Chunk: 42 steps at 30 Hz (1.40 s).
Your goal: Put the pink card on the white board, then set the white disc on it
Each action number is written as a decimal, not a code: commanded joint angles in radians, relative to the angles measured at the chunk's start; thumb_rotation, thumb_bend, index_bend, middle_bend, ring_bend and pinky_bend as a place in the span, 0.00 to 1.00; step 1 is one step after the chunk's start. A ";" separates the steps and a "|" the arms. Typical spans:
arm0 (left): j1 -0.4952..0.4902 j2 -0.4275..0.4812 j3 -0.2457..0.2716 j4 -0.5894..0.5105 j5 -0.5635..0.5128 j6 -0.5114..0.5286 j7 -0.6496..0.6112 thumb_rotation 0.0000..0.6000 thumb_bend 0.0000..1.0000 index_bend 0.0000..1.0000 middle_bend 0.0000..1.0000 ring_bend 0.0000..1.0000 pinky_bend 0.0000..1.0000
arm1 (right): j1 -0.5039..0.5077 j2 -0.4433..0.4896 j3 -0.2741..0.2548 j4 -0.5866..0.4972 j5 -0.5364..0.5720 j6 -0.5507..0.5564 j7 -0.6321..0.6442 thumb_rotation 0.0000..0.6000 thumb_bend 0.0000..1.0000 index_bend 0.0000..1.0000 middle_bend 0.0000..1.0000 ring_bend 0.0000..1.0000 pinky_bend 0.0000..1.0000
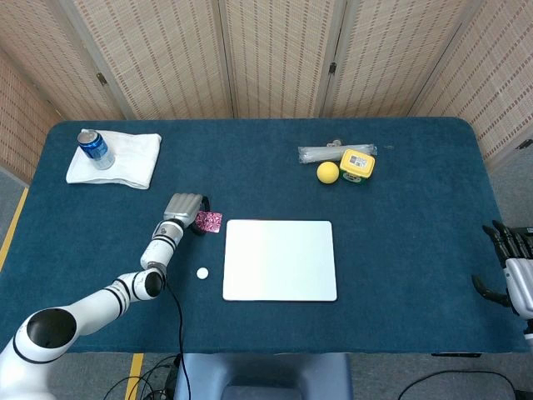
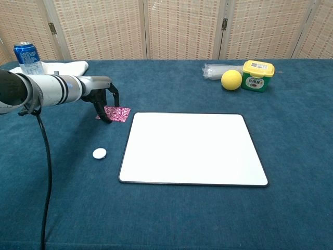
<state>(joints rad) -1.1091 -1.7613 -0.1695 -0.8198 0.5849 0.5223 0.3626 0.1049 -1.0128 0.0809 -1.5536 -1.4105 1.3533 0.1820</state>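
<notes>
The pink card (image 1: 209,220) (image 2: 118,113) lies on the blue table just off the upper left corner of the white board (image 1: 280,259) (image 2: 192,148). My left hand (image 1: 185,208) (image 2: 99,91) hangs over the card's left edge with its fingers curved down, and a fingertip (image 2: 106,119) touches the card. I cannot tell whether the card is pinched. The white disc (image 1: 202,272) (image 2: 99,153) sits alone on the table, left of the board. My right hand (image 1: 510,271) stays over the table's right edge, fingers apart and holding nothing.
At the back left, a blue can (image 1: 96,148) (image 2: 27,54) stands on a white cloth (image 1: 125,162). At the back right are a yellow ball (image 1: 328,172) (image 2: 231,79), a yellow-lidded tub (image 1: 357,164) (image 2: 257,75) and a clear plastic bag (image 1: 321,152).
</notes>
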 commanded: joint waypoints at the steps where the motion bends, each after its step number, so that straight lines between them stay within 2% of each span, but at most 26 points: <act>1: 0.005 -0.003 -0.005 0.010 0.015 -0.012 -0.014 1.00 0.24 0.49 1.00 1.00 1.00 | 0.001 -0.001 0.001 -0.001 0.002 -0.002 -0.003 1.00 0.26 0.00 0.00 0.00 0.00; 8: 0.008 -0.001 -0.016 0.010 0.042 -0.015 -0.032 1.00 0.24 0.50 1.00 1.00 1.00 | 0.003 -0.001 0.002 -0.002 0.005 -0.005 -0.006 1.00 0.26 0.00 0.00 0.00 0.00; 13: 0.014 0.022 -0.020 -0.037 0.044 0.014 -0.023 1.00 0.24 0.50 1.00 1.00 1.00 | 0.001 0.000 0.000 -0.003 -0.002 -0.001 -0.001 1.00 0.26 0.00 0.00 0.00 0.00; 28: 0.022 0.134 -0.010 -0.323 -0.062 0.207 0.125 1.00 0.24 0.48 1.00 1.00 1.00 | -0.012 0.005 -0.018 -0.011 -0.056 0.039 0.007 1.00 0.26 0.00 0.00 0.00 0.00; 37: 0.018 0.174 -0.007 -0.561 -0.136 0.401 0.255 1.00 0.24 0.47 1.00 1.00 1.00 | -0.018 0.027 -0.032 -0.008 -0.097 0.056 0.079 1.00 0.26 0.00 0.00 0.00 0.00; 42: 0.015 0.175 -0.010 -0.743 -0.147 0.575 0.354 1.00 0.24 0.47 1.00 1.00 1.00 | -0.062 0.043 -0.047 0.000 -0.162 0.163 0.139 1.00 0.26 0.00 0.00 0.00 0.00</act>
<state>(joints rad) -1.0911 -1.5907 -0.1773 -1.4736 0.4522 1.0081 0.6546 0.0660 -0.9786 0.0428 -1.5593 -1.5403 1.4685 0.2904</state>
